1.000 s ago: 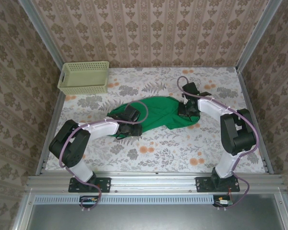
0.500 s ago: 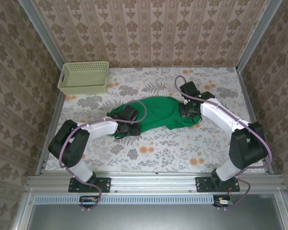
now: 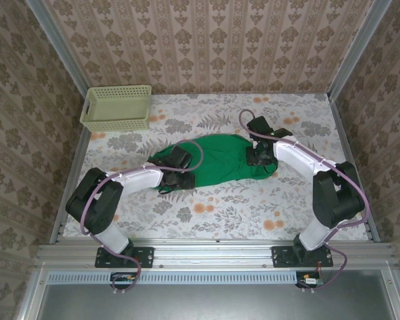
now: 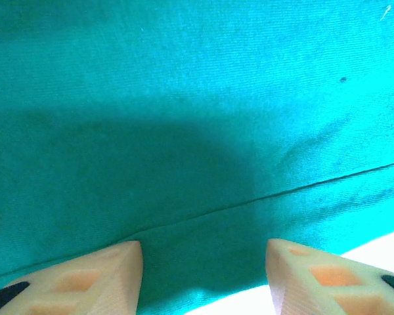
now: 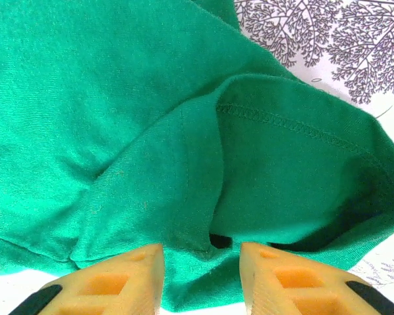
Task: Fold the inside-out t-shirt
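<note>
Watching the right gripper point(image 5: 198, 248), I see its jaws have just gone from clenched to partway apart, which I read as it letting go of the sleeve end of the inside-out t-shirt point(image 3: 213, 160). They now straddle a fold beside the stitched sleeve hem point(image 5: 282, 121) and pinch nothing, while the left gripper point(image 4: 200, 244) hangs about half open over flat cloth, also released. The shirt lies rumpled and not yet folded in the middle of the table point(image 3: 207, 213) between my two arms, well apart from the basket point(image 3: 117, 107).
</note>
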Tool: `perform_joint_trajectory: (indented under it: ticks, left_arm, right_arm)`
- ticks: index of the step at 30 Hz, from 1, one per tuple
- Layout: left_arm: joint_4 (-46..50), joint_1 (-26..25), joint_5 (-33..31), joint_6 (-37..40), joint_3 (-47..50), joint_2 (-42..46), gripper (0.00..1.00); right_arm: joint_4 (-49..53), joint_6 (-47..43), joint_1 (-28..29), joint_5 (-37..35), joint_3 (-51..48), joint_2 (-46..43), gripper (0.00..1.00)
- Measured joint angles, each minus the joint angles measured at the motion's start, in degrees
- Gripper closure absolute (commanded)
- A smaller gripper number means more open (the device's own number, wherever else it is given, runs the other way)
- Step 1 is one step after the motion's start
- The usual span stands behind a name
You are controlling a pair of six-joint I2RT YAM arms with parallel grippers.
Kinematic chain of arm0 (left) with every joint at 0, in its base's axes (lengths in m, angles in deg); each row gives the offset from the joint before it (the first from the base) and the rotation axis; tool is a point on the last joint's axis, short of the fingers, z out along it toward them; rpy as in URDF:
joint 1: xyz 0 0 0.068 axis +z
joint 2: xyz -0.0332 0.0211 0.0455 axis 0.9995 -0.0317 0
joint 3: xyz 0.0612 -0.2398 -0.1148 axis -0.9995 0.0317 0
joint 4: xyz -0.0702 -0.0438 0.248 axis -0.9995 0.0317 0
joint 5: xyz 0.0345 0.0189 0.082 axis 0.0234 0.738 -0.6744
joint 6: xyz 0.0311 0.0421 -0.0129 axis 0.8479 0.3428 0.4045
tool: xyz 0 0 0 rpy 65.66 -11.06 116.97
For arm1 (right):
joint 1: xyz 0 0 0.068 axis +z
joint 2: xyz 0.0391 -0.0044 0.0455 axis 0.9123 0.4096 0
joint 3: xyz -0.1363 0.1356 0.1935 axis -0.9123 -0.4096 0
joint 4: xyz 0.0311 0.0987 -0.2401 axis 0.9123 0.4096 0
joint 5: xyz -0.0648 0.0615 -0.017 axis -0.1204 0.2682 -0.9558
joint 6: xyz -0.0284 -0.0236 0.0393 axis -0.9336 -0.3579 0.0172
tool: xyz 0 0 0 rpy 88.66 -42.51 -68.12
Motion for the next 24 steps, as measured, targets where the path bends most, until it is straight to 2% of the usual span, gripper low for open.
perform_joint_trajectory:
  ticks: [6,17,20,24]
  left_arm:
    - [0.0,0.0,0.0,0.0,0.0,0.0,0.47]
    - [0.0,0.0,-0.1,0.0,0.7,0.6,0.47]
    - [0.5,0.4,-0.7,0.0,2.0,2.8,0.46]
    - [2.4,2.6,-2.1,0.1,5.3,11.0,0.4]
  right_arm:
    - [-0.4,-0.3,0.0,1.1,-0.4,0.5,0.69]
    - [-0.3,-1.4,0.1,1.5,-0.3,1.7,0.96]
    - [-0.1,-1.6,0.5,1.1,-0.2,1.4,0.99]
    - [1.9,-1.6,1.5,-0.6,-0.2,-2.8,1.0]
